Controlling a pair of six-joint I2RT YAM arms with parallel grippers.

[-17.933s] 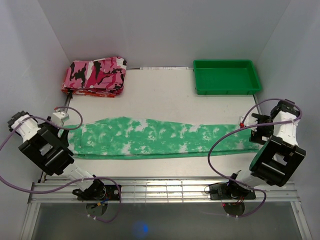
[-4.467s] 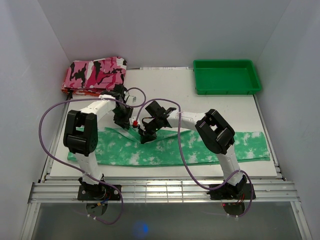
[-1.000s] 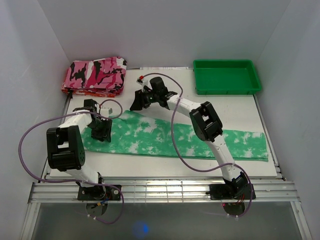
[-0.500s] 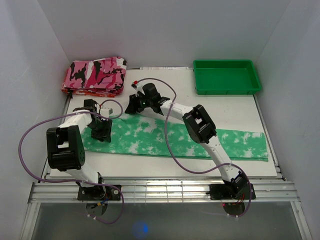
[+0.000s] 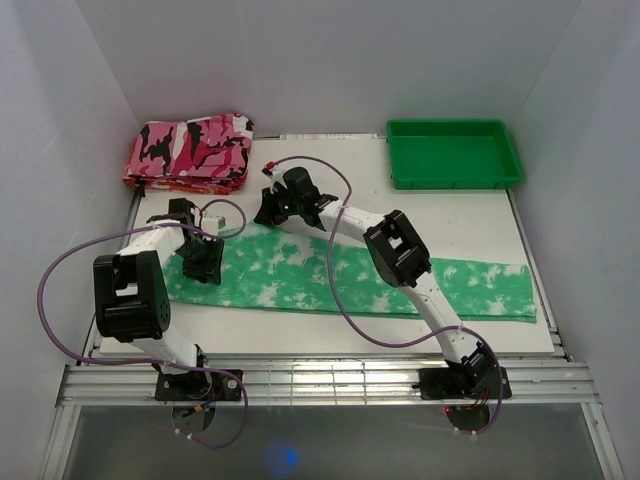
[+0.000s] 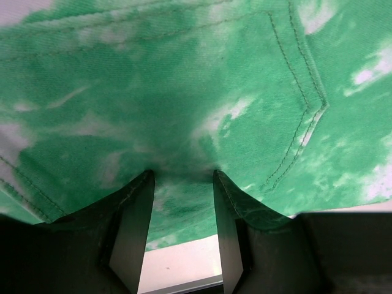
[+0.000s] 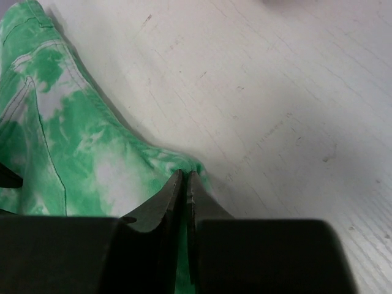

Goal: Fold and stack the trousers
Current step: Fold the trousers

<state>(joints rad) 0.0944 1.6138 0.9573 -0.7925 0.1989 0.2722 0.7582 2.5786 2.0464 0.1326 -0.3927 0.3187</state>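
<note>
The trousers [image 5: 300, 275], bright green with white blotches, lie flat in a long strip across the table. My left gripper [image 5: 203, 262] stands on their left end. In the left wrist view it [image 6: 184, 177] is open, with its fingertips [image 6: 147, 180] pressed onto the cloth [image 6: 245, 92] of a stitched pocket. My right gripper [image 5: 266, 212] reaches across to the far edge of the trousers. The right wrist view shows it [image 7: 184, 176] shut on a small raised pinch of that edge [image 7: 79, 153].
A folded pink, black and white camouflage cloth [image 5: 190, 150] sits at the back left. A green plastic tray [image 5: 455, 184] stands at the back right. White table [image 5: 420, 215] shows between the tray and the trousers. Purple cables loop over both arms.
My right gripper has moved left and down to the trousers' far edge and shut on it. The left gripper has moved onto the left end.
</note>
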